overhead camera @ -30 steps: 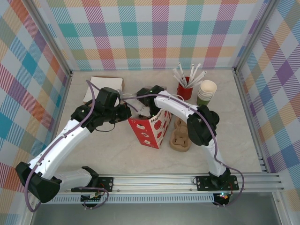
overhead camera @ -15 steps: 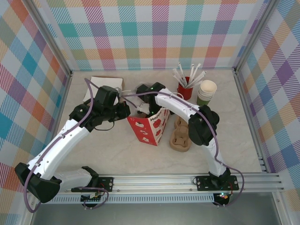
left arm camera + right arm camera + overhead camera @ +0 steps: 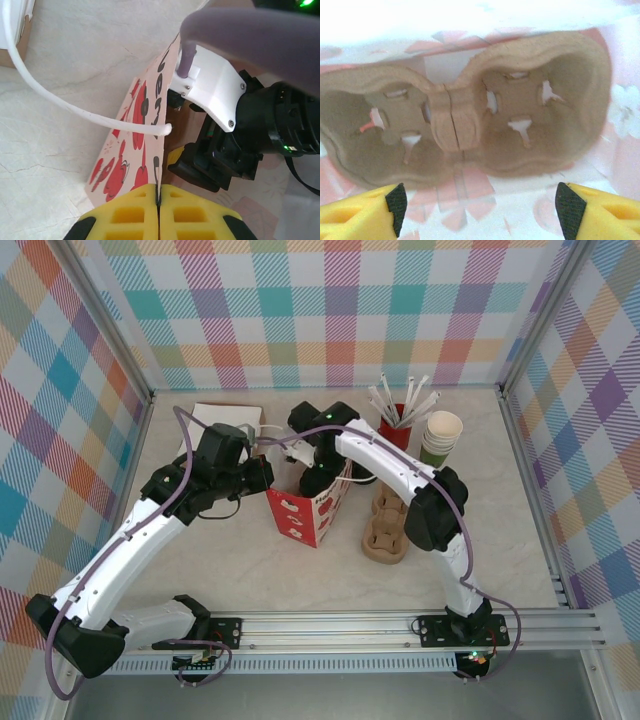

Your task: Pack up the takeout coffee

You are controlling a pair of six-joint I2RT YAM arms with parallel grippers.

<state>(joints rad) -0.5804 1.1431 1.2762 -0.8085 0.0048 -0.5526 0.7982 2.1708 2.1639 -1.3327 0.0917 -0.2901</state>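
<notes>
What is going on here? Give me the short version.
The left hand pinches the rim of the red paper bag, which stands on the table. The right hand reaches inside the bag, fingers spread wide with nothing between them, over a two-cup cardboard carrier lying in the bag. A second carrier lies on the table just right of the bag. A stack of green cups and a red cup of stirrers stand behind.

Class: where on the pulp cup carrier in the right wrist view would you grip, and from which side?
Probably the raised middle ridge of the cup carrier, from above: it lies flat, wells up, and the ridge is its narrow upstanding part.
</notes>
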